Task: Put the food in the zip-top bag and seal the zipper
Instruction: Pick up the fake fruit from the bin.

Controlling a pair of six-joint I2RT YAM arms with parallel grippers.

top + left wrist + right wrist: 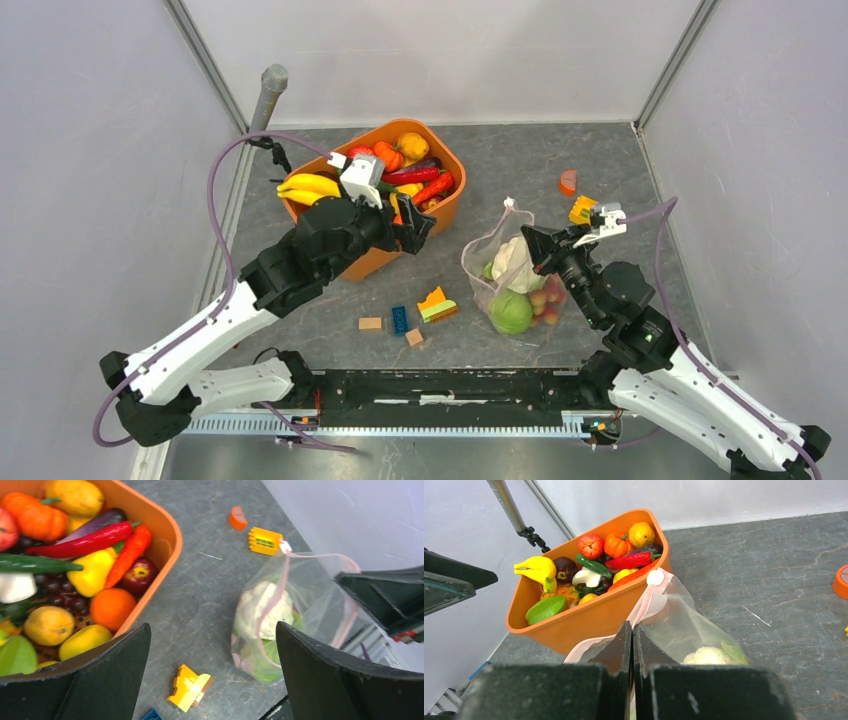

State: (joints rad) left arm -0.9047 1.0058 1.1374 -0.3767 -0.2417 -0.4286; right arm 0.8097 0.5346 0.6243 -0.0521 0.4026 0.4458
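Tabletop (520, 160) fills the frame, grey and mottled, and on its far left sits the orange tub (452, 190), piled with toy food: bananas (308, 187), a red pepper (410, 175), an orange (112, 608). Left gripper (410, 225) hangs over the tub's near right rim, jaws spread wide, nothing between them. Over on the right, the right gripper (632, 630) has its fingers pressed tight together, pinching the upper edge of the zip-top bag (478, 262). That bag lies just right of the tub, apart from it, with a white cauliflower (515, 258), a green cabbage (511, 312) and a reddish cluster (545, 298) inside. Its pink zipper (272, 605) loops open around the mouth, the white slider (510, 203) at the far end. Small building blocks (437, 305) lie scattered in front of the tub, left of the bag, a yellow block (582, 209) sits beside the right gripper, and an orange half-disc (567, 182) lies just beyond.
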